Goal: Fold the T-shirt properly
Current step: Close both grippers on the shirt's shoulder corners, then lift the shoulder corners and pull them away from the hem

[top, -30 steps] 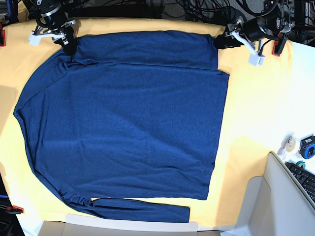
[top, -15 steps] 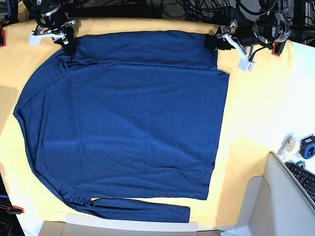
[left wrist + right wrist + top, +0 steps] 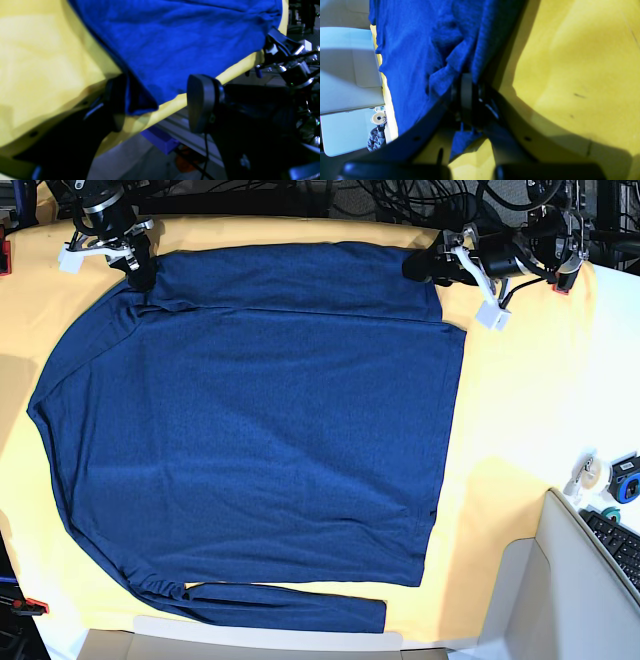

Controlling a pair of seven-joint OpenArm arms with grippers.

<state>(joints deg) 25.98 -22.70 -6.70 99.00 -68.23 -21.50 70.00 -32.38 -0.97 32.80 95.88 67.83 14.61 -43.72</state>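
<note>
The left gripper [image 3: 155,100] stands wide, its two black fingers either side of a corner of the large dark navy-blue long-sleeved knit T-shirt [image 3: 250,430], one pad [image 3: 200,102] clear of the cloth and the other finger against the folded hem corner. Beneath it lies the yellow table cloth [image 3: 520,410], whose far edge drops away just behind the gripper to metal rails and cables. The right gripper [image 3: 467,97] is clamped on a bunched fold of the same shirt at the opposite far corner, shoulder side. Between the two grippers the shirt lies flat with one sleeve folded across its upper part; the other sleeve runs along the near edge. Bare yellow cloth is open beside the left gripper, and well apart from it a black keyboard [image 3: 618,545] and small rolls of tape [image 3: 610,477] sit on the white surface.
</note>
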